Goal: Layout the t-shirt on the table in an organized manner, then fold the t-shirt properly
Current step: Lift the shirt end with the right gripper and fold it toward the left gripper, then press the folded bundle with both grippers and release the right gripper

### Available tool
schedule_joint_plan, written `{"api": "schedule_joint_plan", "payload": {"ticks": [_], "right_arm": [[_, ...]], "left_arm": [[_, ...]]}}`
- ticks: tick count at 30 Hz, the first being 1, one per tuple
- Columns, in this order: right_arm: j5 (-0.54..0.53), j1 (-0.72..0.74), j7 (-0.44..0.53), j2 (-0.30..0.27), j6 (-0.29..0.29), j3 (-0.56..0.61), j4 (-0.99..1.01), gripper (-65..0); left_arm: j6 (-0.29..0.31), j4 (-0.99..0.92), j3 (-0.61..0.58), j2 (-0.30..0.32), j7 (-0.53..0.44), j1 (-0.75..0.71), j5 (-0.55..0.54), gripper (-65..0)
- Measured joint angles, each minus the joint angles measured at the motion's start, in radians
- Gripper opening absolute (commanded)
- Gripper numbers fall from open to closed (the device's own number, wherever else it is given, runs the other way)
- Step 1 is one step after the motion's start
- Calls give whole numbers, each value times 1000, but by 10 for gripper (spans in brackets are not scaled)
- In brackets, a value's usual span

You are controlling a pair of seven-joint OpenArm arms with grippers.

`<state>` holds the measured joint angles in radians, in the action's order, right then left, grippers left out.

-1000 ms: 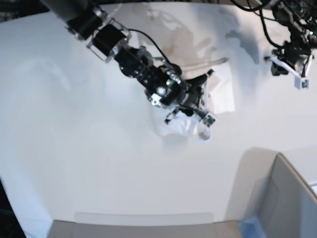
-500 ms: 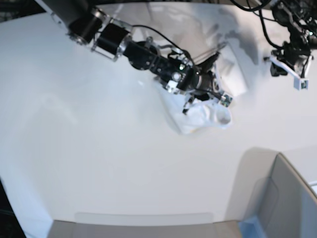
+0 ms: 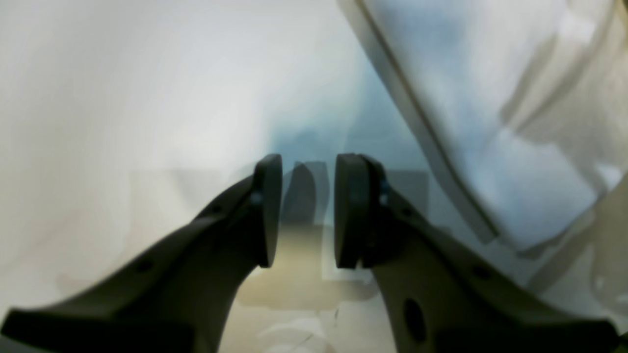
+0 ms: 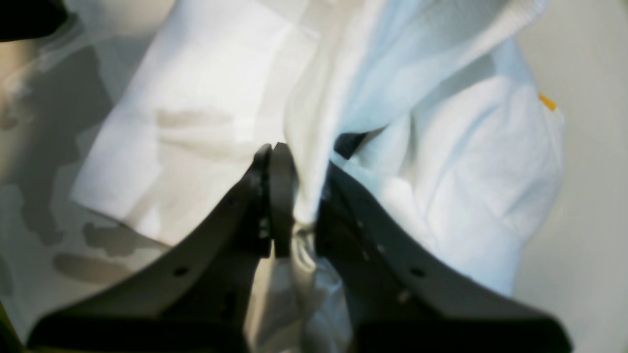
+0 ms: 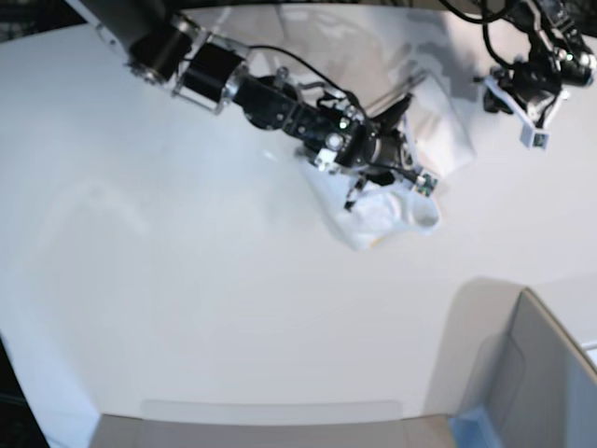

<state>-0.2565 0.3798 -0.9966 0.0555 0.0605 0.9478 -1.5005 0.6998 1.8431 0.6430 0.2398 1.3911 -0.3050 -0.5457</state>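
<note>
While the right gripper has its jaws pinching the bunched shirt to spread it on the counter, the left gripper moves in toward the shirt, jaws spread and empty.

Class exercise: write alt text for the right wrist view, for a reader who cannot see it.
The right gripper pinches a bunched fold of the white t-shirt between its dark fingers. The crumpled shirt fills most of the frame, a small orange mark near its right edge.
</note>
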Motion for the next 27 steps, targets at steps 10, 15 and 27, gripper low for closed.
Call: {"api": "schedule_joint_plan", "payload": {"ticks": [10,15,27], "right_arm": [[0,21,3,4,-5,102,0,-650],[2,22,12,4,-5,107,0,-650],[-1,22,46,27,-4,116,1,-590]], "left_arm": [[0,-1,-205,1,-1,-2,0,-457],[0,-8,-211,-1,6,24,6,-457],[0,-48,-211,4,-1,43,-1,-457]]}}
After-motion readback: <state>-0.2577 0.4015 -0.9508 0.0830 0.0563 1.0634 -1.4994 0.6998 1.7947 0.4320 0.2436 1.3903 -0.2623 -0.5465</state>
